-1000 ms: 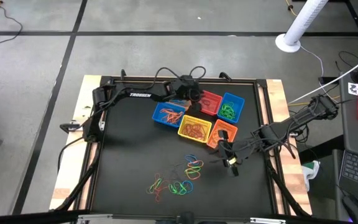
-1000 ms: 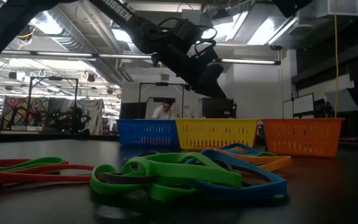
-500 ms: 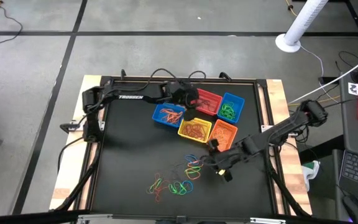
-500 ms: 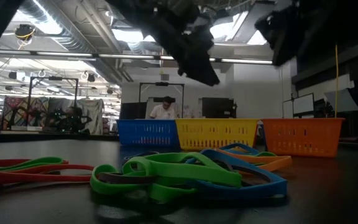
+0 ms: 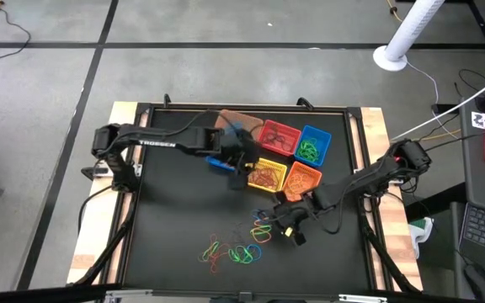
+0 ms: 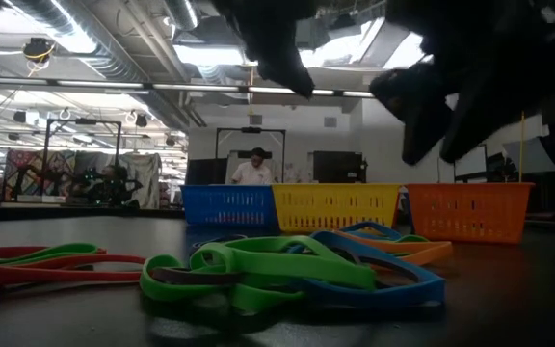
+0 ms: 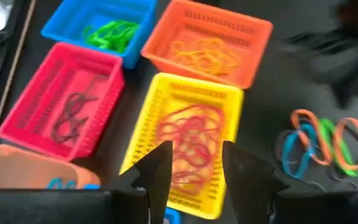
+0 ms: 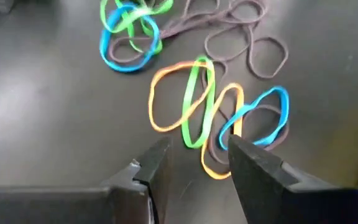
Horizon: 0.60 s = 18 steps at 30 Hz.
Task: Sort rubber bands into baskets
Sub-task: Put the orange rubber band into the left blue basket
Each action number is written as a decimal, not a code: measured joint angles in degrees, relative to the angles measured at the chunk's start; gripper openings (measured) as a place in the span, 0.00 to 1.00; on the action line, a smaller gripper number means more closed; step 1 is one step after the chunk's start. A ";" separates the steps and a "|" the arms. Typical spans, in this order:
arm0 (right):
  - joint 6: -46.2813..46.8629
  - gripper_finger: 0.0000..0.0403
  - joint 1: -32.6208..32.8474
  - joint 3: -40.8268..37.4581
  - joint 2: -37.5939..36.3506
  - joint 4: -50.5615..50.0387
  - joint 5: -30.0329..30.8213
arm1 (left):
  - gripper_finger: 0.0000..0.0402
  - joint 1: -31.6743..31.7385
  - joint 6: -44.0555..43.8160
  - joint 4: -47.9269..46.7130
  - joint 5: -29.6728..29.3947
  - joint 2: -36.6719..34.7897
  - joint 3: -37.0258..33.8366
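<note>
1. The left tool (image 5: 241,168) hangs over the cluster of small perforated plastic baskets at the far middle of the black surface (image 5: 175,227); its two dark fingers (image 7: 156,171) stand apart with nothing between them.
2. In the left wrist view, that gap frames the yellow rectangular basket (image 7: 188,143), which holds a tangle of red elastic loops (image 7: 188,140).
3. Just beside it sit the red basket (image 7: 64,115) with dark thin bands inside, a blue basket (image 7: 114,28) with green bands, and an orange basket (image 7: 207,40) with orange bands.
4. A tan-orange basket (image 7: 30,171) shows at the edge of that view, and in the high view a second blue basket (image 5: 219,162) lies partly under the left arm.
5. The right tool (image 5: 286,225) hovers over the near half of the surface, its fingers (image 8: 257,171) partly open and empty.
6. Beneath it lie loose thin rubber bands (image 8: 210,112) in orange, green and blue, overlapping one another, with a green-and-blue knot (image 8: 129,31) nearby and dull-coloured loops (image 8: 241,37) beyond.
7. In the high view the scattered pile (image 5: 238,244) lies well apart from the baskets, toward the near edge.
8. The low view shows green and blue bands (image 6: 287,270) flat in front, with a person (image 6: 254,170) in the room behind.
</note>
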 joint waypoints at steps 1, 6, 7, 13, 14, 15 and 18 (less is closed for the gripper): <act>-0.02 0.39 0.03 -0.04 0.20 -0.58 -0.02 | 0.34 -0.77 -0.01 -0.56 0.00 -0.60 0.00; -0.02 0.39 0.18 -0.13 3.69 -2.31 0.02 | 0.34 -4.62 -0.03 -4.80 -0.03 -2.07 0.00; -0.02 0.39 0.18 -0.13 4.60 -2.05 0.04 | 0.34 -5.29 -0.04 -4.95 -0.04 -2.29 0.00; -0.20 0.39 0.18 -0.13 9.20 -2.27 0.33 | 0.34 -8.52 -0.07 -5.42 -0.04 -2.50 0.00; -0.22 0.39 0.18 -0.03 9.55 -2.10 0.58 | 0.34 -8.85 -0.07 -5.45 -0.04 -2.50 0.00; -0.22 0.39 0.18 0.00 9.83 -2.03 0.76 | 0.34 -9.12 -0.06 -5.47 -0.04 -2.50 0.00; -0.22 0.39 0.18 0.09 10.24 -1.96 1.00 | 0.34 -9.70 -0.14 -5.38 -0.06 -2.50 0.00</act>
